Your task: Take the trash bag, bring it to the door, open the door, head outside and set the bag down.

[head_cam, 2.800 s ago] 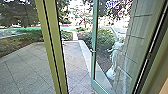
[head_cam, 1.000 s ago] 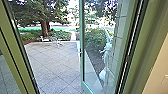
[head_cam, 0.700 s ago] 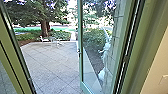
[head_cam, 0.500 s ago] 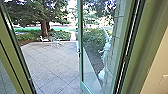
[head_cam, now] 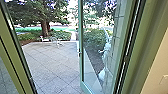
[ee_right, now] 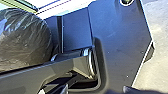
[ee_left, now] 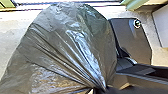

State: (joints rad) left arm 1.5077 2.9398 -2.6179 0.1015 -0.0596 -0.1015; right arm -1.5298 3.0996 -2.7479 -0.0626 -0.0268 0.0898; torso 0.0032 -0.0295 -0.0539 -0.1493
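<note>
The trash bag (ee_left: 67, 47) hangs around the robot's eleven o'clock, and I'd say its gathered neck is pinched in the left gripper (ee_left: 101, 89), the nearer one; its bulk flares from there toward the doorway. The left door frame (head_cam: 15, 62) comes next, then paving (head_cam: 55, 65) at eleven and the glass door (head_cam: 81, 67) ajar at twelve (handy, that). The right gripper (ee_right: 96, 90) I can't read. Going out probably hinges on the bag clearing that frame.
</note>
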